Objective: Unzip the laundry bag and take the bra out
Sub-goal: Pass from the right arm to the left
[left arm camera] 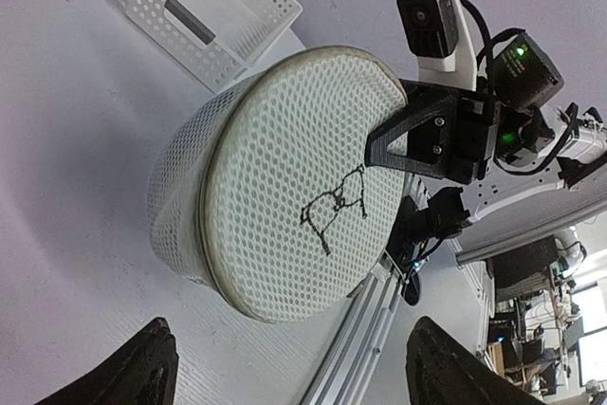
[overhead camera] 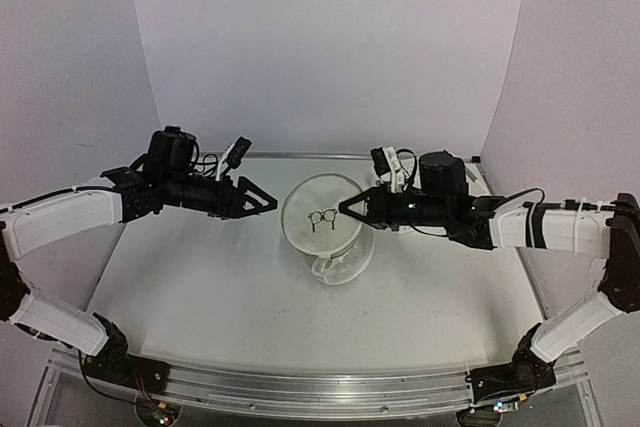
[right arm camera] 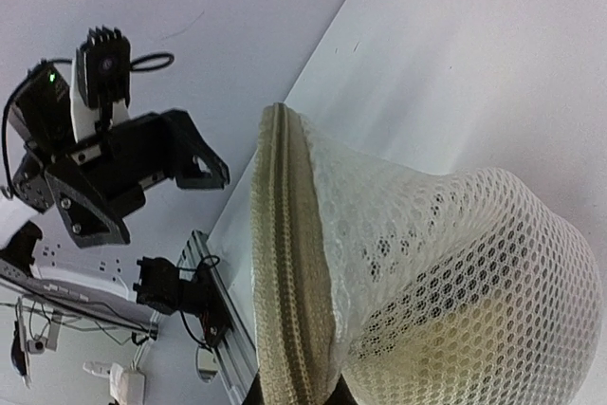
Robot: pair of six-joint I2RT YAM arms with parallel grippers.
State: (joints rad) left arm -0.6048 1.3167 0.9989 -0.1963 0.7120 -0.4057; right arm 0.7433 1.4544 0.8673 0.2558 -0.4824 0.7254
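Right gripper (overhead camera: 346, 209) is clamping shut on the rim of the laundry bag (overhead camera: 320, 209) in the top view, at the middle of the bench (overhead camera: 200, 297); the bag is hanging on edge with its round face and black pictogram (overhead camera: 321, 217) tipping towards the camera, and the left gripper (overhead camera: 268, 203) is hanging just beside it with its jaws spread and nothing between them. From the left wrist, the two dark fingers (left arm camera: 142, 367) are standing wide apart at the bottom edge, well clear of the bag (left arm camera: 285, 168); the right gripper (left arm camera: 384, 154) is pinching the far rim beside the pictogram (left arm camera: 334, 208), the mesh side is hanging above the bench (left arm camera: 66, 139), and a white perforated basket (left arm camera: 213, 11) is sitting behind. From the right wrist, the zipper band (right arm camera: 280, 282) is running up from the bottom edge, where its own fingertips are mostly hiding; the mesh body (right arm camera: 455, 272) is bulging to the right, and the released left gripper (right arm camera: 171, 201) is facing it from across.
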